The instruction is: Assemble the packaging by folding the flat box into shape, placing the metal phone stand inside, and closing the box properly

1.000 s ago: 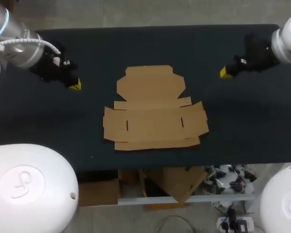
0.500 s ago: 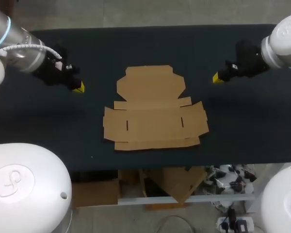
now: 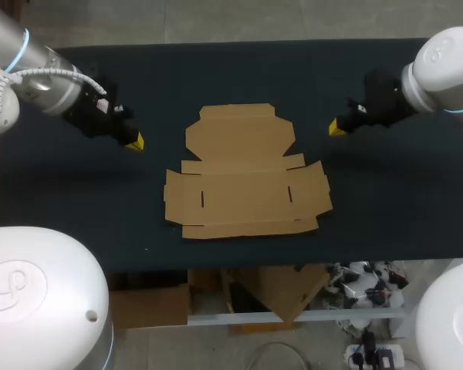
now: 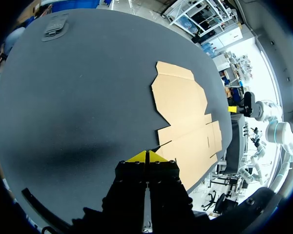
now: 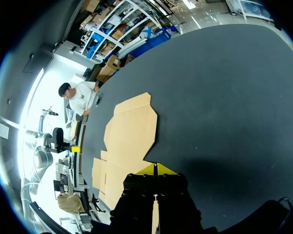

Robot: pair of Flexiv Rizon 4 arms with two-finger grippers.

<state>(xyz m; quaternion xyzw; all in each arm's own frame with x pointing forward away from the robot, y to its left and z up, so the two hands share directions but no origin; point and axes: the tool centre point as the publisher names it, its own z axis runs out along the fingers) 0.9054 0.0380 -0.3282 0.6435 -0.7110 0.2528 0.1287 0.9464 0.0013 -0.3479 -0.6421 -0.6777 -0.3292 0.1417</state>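
Observation:
A flat, unfolded brown cardboard box (image 3: 243, 173) lies in the middle of the dark table (image 3: 239, 69), its flaps spread out. My left gripper (image 3: 138, 142) hangs to the left of the box's upper flap, shut with nothing in it; its yellow tips (image 4: 147, 157) meet just short of the box (image 4: 185, 117). My right gripper (image 3: 335, 128) hangs to the right of the box, also shut and empty, its tips (image 5: 156, 169) pressed together near the cardboard (image 5: 127, 141). The metal phone stand lies folded at the far left of the table.
The folded metal phone stand (image 4: 55, 27) lies on the table far ahead of the left gripper. Bare dark cloth surrounds the box on all sides. My other arm's gripper (image 4: 233, 108) shows beyond the box in the left wrist view.
Both arms have moved inward toward the box: the left gripper rightward and slightly toward the front, the right gripper leftward. The box has not moved. Both grippers stayed shut.

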